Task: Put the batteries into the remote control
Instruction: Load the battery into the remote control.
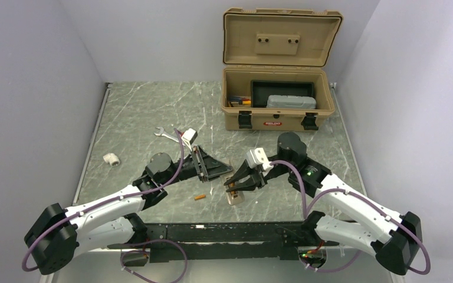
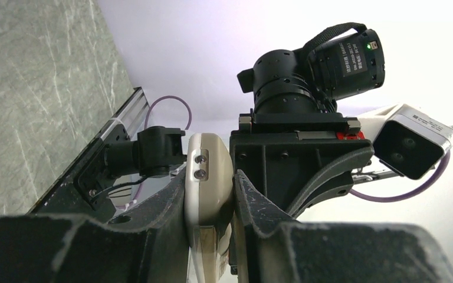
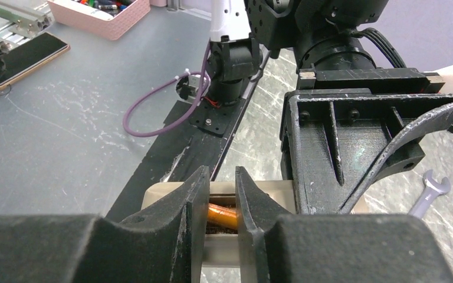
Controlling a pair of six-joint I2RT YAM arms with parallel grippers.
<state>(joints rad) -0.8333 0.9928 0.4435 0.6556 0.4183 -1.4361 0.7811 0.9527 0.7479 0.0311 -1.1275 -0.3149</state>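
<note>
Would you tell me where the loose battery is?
In the top view, the loose battery lies on the table, just left of the remote control.

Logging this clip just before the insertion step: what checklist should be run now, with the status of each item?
1. Left pincer clamps the remote control: ok.
2. Right pincer is open at a battery: ok.
3. That battery is at the remote control's bay: ok.
4. It is fully seated: cannot tell.
5. Its polarity matches the bay: cannot tell.
6. Second battery loaded: not ok, it lies loose on the table.
</note>
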